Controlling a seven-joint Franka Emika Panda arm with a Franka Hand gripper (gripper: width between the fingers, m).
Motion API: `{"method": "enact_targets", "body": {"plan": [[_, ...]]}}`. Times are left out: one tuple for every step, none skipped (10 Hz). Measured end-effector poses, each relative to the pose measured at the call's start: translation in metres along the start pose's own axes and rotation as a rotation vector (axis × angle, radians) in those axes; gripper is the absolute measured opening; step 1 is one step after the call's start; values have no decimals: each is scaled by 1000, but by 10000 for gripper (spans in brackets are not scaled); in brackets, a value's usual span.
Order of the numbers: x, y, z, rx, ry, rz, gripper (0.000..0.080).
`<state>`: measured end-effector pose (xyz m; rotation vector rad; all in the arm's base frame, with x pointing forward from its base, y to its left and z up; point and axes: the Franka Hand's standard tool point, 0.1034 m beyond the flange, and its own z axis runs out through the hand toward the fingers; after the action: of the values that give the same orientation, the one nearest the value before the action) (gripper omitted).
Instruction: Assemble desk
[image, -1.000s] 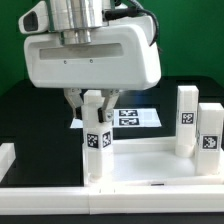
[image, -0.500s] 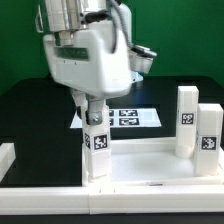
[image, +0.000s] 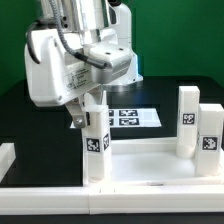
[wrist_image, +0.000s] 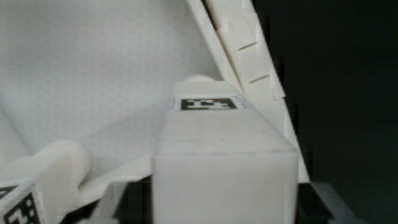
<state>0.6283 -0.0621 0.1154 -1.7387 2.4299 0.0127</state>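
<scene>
Standing on a black table (image: 30, 105) before green wall, the desk (image: 150, 165); end effector (image: 88, 108) partly open.

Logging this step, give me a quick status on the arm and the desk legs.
End effector over the near leg, grip unclear. Leg upright on tabletop panel; two more legs stand at the exterior view's right. Nothing obstructing.

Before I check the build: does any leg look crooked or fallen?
Nothing stands out. The leg under the gripper stands upright on the tabletop, as do the two legs at the exterior view's right. None lies toppled.
</scene>
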Motion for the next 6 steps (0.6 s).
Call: {"method": "enact_targets", "body": {"plan": [[-5, 1, 2, 0, 3, -240, 503], [-15, 0, 2, 16, 3, -396, 503], [-23, 3, 4, 9, -4, -623, 618], [-19, 2, 4, 8, 0, -636, 640], [-18, 2, 4, 8, 4, -702, 640], [-17, 2, 4, 7, 5, -762, 648]]}}
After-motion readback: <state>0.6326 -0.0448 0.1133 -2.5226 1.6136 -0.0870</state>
